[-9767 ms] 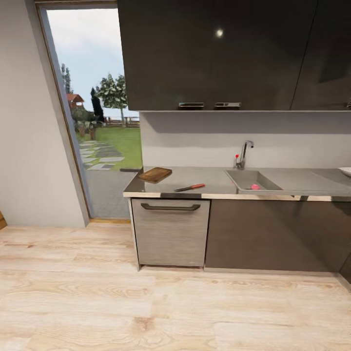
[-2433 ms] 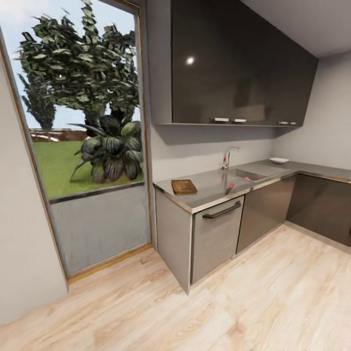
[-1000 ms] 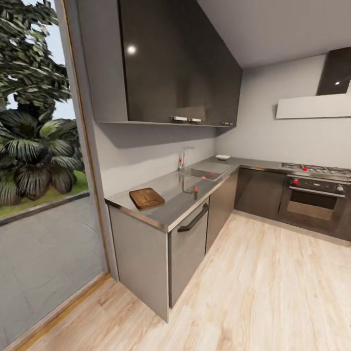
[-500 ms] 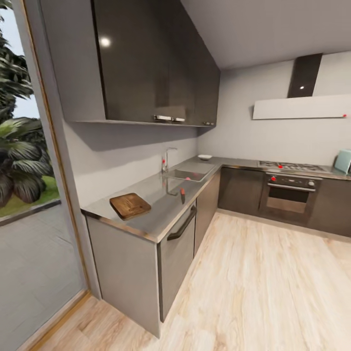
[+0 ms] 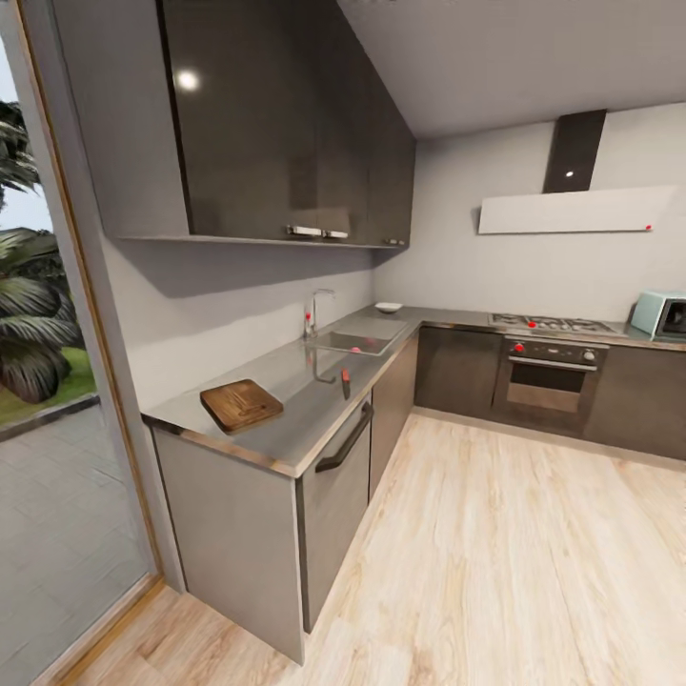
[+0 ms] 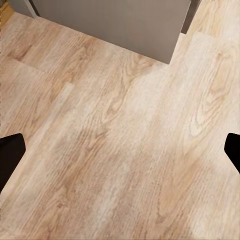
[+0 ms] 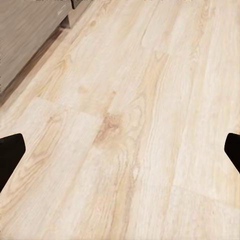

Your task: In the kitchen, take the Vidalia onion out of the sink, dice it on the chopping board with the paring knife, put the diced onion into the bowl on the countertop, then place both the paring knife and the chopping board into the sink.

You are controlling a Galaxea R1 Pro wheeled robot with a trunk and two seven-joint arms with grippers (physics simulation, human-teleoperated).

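Two runs of worktop meet in the far corner of the kitchen (image 5: 448,286), under glossy black cabinets (image 5: 276,124). Wood-plank floor (image 5: 495,562) lies below both grippers and well apart from them. The left gripper (image 6: 120,150) has its fingers (image 6: 10,157) spread wide with nothing between them, only floor and the foot of a grey cabinet front (image 6: 110,22) beyond. The right gripper (image 7: 120,150) is spread just as wide and holds nothing, with floor beyond it.

All the task's things sit on the countertop (image 5: 295,400), far from either gripper. The oven (image 5: 545,386) stands on the far run. The sink (image 5: 357,340) is set midway along the near run, with a small reddish spot in it that may be the onion (image 5: 354,350); it is too small to tell. The chopping board (image 5: 241,405) lies flat at the near end. The bowl (image 5: 388,307) sits at the far corner. The knife (image 5: 345,381) lies between board and sink, near the front edge.
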